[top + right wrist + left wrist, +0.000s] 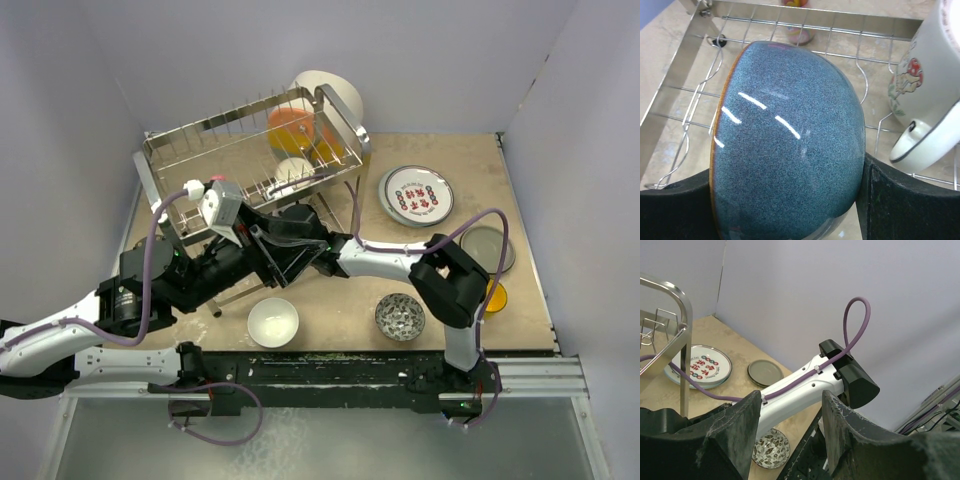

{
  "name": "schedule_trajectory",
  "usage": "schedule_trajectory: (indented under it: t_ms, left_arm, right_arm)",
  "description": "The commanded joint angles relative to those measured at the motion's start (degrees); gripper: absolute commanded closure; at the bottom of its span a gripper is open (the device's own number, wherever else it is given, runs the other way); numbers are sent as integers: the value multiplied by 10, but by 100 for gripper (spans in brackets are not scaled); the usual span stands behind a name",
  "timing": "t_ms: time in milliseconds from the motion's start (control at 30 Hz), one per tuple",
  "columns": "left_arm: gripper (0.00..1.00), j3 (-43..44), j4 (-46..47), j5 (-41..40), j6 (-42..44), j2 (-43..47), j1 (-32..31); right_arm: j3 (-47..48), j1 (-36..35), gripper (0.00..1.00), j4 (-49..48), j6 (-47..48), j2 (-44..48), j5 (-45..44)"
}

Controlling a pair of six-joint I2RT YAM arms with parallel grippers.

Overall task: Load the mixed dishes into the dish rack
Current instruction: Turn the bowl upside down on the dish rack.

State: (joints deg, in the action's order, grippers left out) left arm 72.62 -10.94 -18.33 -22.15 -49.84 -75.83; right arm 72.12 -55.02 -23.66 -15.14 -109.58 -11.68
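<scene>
Top view: the dish rack [200, 135] stands far left, w/ both arms reaching to its near side. Already in it are orange dishes [290, 130], a large white dish [335, 92] at its far right end & a white cup [295, 172]. On the table are a white bowl [273, 322] near centre, a patterned bowl [400, 316] to its right, then a red-lettered plate [415, 195] & a grey plate [487, 248] farther right. A yellow piece [496, 296] shows by the right arm's elbow, poss. a cup, but it is too hidden to say.

Left wrist view: the left claw [792, 407] is open, w/ nothing between its fingers. Beyond it are the right arm, both plates & the patterned bowl, all on the table.

Right wrist view: the right claw [790, 200] grips a blue bowl [790, 135], tipped on its side over the rack's wire floor, just left of the cup. It is not yet released.

Progress: prob. about mid-task. This bowl is going in now, & at least four dishes wait on the table.
</scene>
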Motion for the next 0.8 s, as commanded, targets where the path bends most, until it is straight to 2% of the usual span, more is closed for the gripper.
schedule_trajectory:
  t_ms: [0,467,767]
  left_arm:
    - [45,2,18,-5,-6,7,-2]
    - [45,-1,17,-6,-7,13,-1]
    - [45,-4,15,-6,-8,16,-1]
  right_arm:
    - [45,-3,60,-67,73,14,-48]
    - [44,-52,57,-154,277,-14,-140]
    - [47,-74,49,-196,406,-42,-173]
